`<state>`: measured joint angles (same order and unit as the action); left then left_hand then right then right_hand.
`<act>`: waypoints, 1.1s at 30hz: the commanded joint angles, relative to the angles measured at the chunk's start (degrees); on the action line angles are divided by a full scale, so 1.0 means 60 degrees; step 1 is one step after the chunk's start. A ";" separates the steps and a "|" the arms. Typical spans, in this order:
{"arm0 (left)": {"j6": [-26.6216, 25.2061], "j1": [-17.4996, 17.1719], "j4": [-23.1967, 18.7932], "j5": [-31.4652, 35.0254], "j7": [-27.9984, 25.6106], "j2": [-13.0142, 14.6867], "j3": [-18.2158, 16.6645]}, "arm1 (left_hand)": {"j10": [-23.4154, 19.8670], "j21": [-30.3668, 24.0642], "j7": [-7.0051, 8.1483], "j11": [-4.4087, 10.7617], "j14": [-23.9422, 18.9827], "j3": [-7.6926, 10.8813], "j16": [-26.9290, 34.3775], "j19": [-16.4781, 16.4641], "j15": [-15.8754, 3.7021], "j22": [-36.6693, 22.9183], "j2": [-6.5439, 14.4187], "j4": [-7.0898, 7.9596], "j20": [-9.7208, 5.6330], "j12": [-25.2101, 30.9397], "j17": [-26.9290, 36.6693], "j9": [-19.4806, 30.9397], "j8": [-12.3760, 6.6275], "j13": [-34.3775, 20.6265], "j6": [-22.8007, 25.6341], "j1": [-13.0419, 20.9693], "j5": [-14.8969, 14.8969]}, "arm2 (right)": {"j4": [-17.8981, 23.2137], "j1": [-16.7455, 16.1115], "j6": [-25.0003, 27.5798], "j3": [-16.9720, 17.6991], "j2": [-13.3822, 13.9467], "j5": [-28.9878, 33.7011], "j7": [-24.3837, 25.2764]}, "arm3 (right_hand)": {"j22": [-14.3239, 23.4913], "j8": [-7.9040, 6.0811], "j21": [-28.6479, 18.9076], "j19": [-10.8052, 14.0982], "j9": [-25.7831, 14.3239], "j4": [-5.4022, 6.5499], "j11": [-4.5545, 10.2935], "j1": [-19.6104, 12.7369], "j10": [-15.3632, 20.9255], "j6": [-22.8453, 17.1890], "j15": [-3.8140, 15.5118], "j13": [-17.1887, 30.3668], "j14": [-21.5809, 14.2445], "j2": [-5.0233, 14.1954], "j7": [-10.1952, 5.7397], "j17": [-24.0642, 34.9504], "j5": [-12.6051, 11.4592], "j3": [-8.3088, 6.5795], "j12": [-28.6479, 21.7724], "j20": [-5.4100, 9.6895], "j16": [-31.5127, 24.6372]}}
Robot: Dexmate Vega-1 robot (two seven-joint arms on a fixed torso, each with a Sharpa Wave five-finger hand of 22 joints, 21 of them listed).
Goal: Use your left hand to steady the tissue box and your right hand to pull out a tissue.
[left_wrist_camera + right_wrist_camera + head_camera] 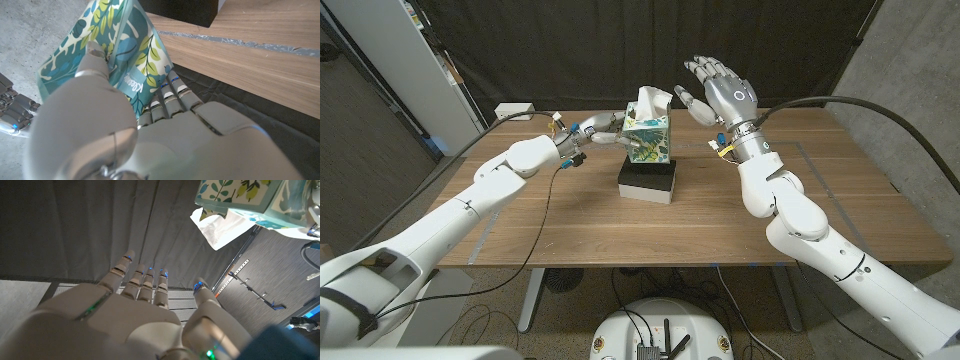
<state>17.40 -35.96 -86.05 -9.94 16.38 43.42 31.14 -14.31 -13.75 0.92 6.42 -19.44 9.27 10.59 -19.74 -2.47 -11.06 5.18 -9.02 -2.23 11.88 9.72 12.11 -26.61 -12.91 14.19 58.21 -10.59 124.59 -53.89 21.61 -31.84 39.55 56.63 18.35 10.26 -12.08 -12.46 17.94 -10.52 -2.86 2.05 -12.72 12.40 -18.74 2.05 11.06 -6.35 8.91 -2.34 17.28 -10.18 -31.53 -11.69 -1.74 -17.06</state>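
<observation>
Just left of the frame's centre in the head view, the left hand (592, 131) grips the side of the leaf-patterned tissue box (649, 139), which is held above a black-and-white block (647, 180) at upper middle. A white tissue (649, 99) sticks up from the box. Upper right of it, the right hand (718, 90) hovers empty, fingers spread, near the tissue but apart from it.
</observation>
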 commanded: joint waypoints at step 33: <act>0.0083 0.0339 0.0421 0.0095 0.0115 -0.0143 0.0138 | -0.0001 0.0006 0.0023 0.0011 -0.0004 0.0115 -0.0001 0.0029 -0.1010 -0.0029 0.0051 0.0001 -0.0024 0.0007 0.0022 0.0048 0.0045 -0.0015 0.0090 -0.0015 -0.0035 | -0.1002 0.1994 -0.0877 -0.0777 -0.0285 -0.0729 -0.2088 | 0.0047 0.0003 0.0058 -0.0115 -0.0085 -0.0559 0.0220 -0.0901 -0.0094 -0.0367 0.0594 0.0039 0.0239 0.0270 -0.0037 0.0025 -0.0189 -0.0416 0.0040 0.0185 0.0076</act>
<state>17.72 -34.12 -83.89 -9.18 16.88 42.68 31.92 -14.18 -13.75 0.96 6.54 -19.44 9.53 10.59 -19.74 -2.47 -11.08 5.06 -8.76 -2.23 11.88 9.72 12.09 -26.60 -12.91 14.22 58.29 -10.56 119.58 -44.34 17.26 -35.60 38.04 53.76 9.57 10.26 -12.08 -12.47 17.41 -10.81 -5.78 3.40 -17.90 12.08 -20.58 2.16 11.05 -5.21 9.75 -2.55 17.28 -10.86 -33.82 -11.43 -0.82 -16.73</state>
